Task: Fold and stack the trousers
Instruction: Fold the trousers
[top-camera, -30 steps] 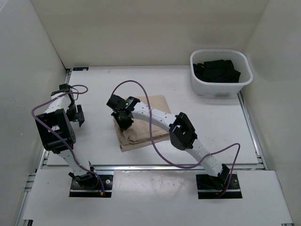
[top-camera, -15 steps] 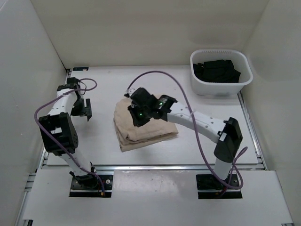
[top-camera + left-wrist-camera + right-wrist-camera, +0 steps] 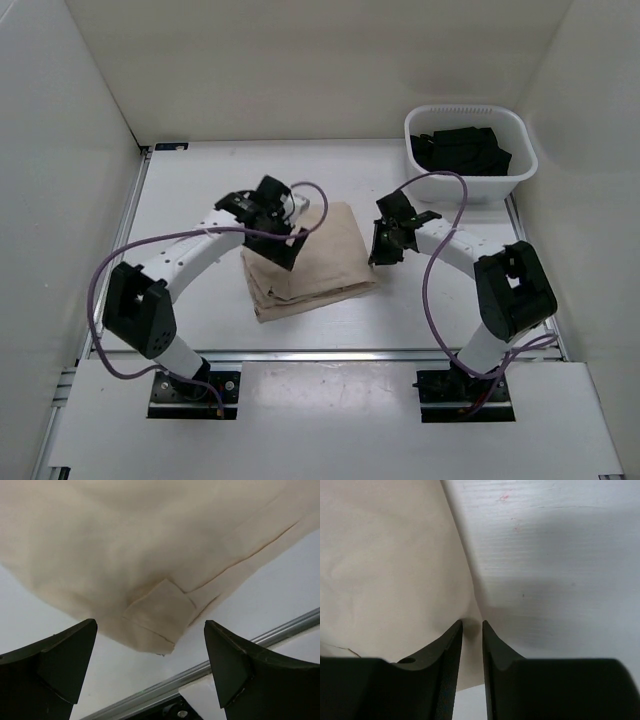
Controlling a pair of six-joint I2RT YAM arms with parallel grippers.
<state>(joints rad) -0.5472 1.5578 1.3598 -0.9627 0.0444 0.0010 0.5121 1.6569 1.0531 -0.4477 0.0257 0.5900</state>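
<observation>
- My left arm (image 3: 190, 260) bends up from its base at the near left and sweeps right, so my left gripper (image 3: 285, 248) hangs over the left part of the cloth; its dark, wedge-shaped jaws stand wide apart with nothing between them
- The trousers (image 3: 315, 262) lie mid-desk, between my two grippers: soft beige cotton folded into a rough square, with the layers showing along the near edge; my left wrist view shows a stitched seam and a small squared flap at one corner
- The desk (image 3: 200, 180) is flat, white and matt, with a metal rail (image 3: 280, 630) along its edge
- My right arm (image 3: 450, 247) rises from its base at the near right, folds at the elbow and reaches back left, with my right gripper (image 3: 385, 250) tilted down at the right edge of the trousers; its jaws are almost together, leaving a thin slit, and I cannot tell whether they nip the cloth's edge
- At the far right a white plastic basket (image 3: 465, 188) with rounded corners holds crumpled black garments (image 3: 460, 150)
</observation>
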